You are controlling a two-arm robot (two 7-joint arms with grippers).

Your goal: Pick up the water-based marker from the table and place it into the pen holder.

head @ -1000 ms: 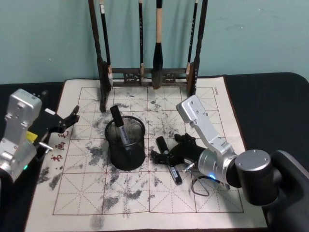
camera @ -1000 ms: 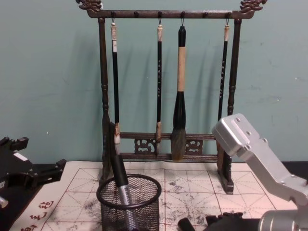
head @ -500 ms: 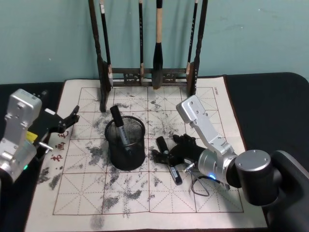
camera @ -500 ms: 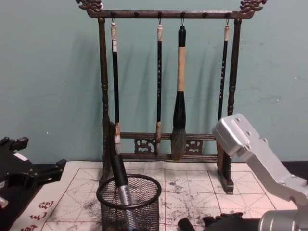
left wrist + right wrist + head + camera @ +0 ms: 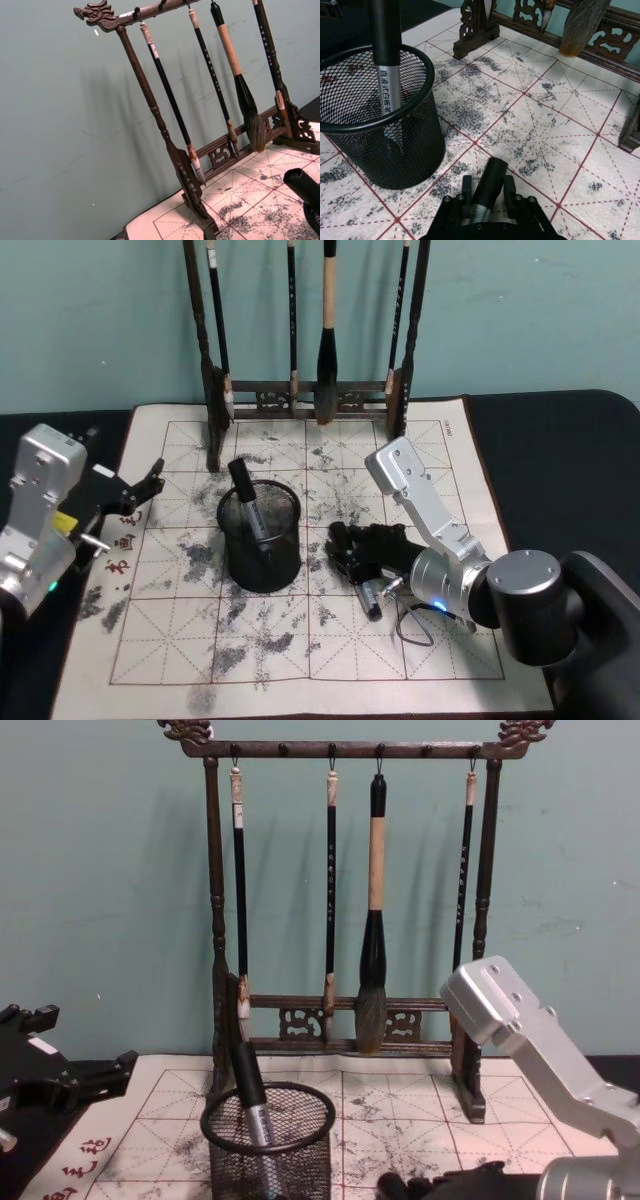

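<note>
While looking just right of the pen holder [image 5: 262, 552], find the water-based marker [image 5: 370, 597] lying flat on the tabletop [image 5: 200, 640] mat, pinched on both sides by the right hand [image 5: 345, 545]. Inside the pen holder, note a second marker [image 5: 245, 497] leaning. Well left of the pen holder, see the left hand [image 5: 145, 488], fingers spread wide.

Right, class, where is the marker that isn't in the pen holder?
The marker lies on the mat, just right of the pen holder, between the right gripper's jaws in the head view.
</note>
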